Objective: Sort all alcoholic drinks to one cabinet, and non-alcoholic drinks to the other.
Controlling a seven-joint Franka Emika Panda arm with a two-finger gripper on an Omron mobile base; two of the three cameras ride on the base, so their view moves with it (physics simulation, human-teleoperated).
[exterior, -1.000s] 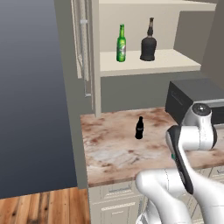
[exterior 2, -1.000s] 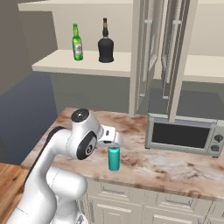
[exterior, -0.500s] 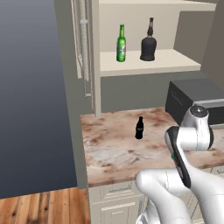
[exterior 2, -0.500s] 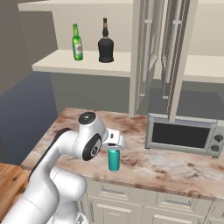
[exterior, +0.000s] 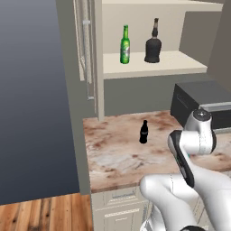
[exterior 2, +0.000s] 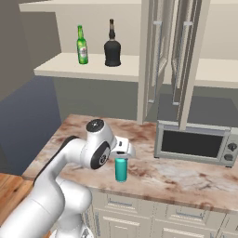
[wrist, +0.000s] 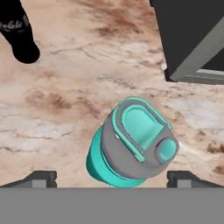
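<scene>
In the left base view, a green beer bottle (exterior: 125,44) and a round black bottle (exterior: 153,44) stand side by side on an open cabinet shelf (exterior: 153,65). Below them is a brown marble counter (exterior: 113,153). A small black cola bottle (exterior: 143,132) stands upright on it, near the middle. A dark microwave (exterior: 203,101) sits at the right end of the counter. The white arm bends up in front of it.

In the right base view, the same two bottles stand on the shelf at the upper left. The teal bottle (exterior 2: 121,169) stands upright near the front edge of the counter. The gripper (exterior 2: 123,151) hangs right above its cap, very close to it. The microwave is off to the right, apart from the bottle.

In the hand view, the camera looks down on the teal bottle and its grey cap (wrist: 138,138). The two dark fingertips (wrist: 39,178) stand wide apart, one on each side of the bottle. They are not squeezing it. The cola bottle shows at the top left and the microwave corner at the top right.
</scene>
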